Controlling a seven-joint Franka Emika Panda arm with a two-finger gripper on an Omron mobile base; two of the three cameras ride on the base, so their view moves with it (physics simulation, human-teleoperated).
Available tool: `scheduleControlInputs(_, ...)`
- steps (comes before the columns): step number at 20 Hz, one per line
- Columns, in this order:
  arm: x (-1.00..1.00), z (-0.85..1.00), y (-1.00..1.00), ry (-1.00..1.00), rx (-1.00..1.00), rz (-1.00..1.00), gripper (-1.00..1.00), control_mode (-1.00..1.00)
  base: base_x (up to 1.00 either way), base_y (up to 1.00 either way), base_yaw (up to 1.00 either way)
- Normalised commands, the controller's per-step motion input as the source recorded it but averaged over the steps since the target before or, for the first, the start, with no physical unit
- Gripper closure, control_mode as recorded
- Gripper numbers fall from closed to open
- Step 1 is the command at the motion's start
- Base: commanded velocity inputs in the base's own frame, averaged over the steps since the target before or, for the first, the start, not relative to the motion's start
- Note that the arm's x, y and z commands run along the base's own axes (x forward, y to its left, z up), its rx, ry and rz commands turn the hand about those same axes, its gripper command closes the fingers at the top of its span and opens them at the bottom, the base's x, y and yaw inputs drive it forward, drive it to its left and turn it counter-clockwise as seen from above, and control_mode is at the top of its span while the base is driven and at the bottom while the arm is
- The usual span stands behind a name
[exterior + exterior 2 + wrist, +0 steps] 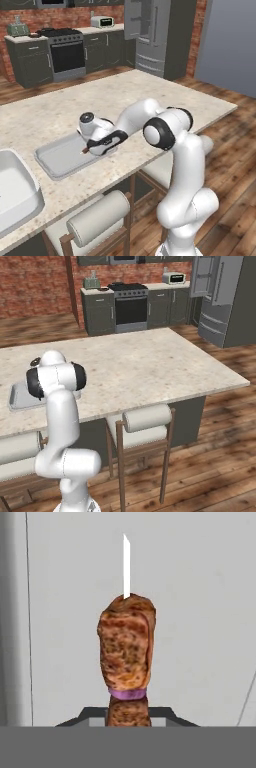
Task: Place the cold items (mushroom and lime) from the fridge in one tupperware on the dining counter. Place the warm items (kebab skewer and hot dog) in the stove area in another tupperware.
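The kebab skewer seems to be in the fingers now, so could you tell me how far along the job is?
In hand: the gripper holds the kebab skewer just over the flat tupperware on the dining counter; it is not released yet. Done: nothing shows inside that container so far. Left: dropping the skewer, then the hot dog, mushroom and lime, none in sight. A second container sits nearby.

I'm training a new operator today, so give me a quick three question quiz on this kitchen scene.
1. True or false: the fingers hold a kebab skewer.
2. What is the skewer above? A) the sink B) a grey tupperware C) the stove
3. Fill in: the tupperware sits on the ____ counter.

Key: 1 true. 2 B. 3 dining; a second container lies left of it, the stove far behind.
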Motion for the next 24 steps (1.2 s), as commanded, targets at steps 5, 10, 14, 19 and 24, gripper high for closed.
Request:
scheduleControlInputs(5,0.05,0.24,-0.01,-0.1,0.16,-0.17,-1.0,-1.0,0.0,0.0,0.0)
scheduleControlInputs(10,0.0,0.41,-0.07,-0.05,0.21,-0.06,-1.0,-1.0,0.0,0.0,0.0)
scheduleControlInputs(14,-0.28,0.93,-0.42,-0.09,0.29,0.0,-1.0,-1.0,0.0,0.0,0.0)
scheduleControlInputs(19,-0.91,1.0,-0.74,-0.24,0.35,0.0,-1.0,-1.0,0.0,0.0,0.0)
scheduleControlInputs(24,-1.0,1.0,-0.79,-0.23,0.29,-0.01,-1.0,-1.0,0.0,0.0,0.0)
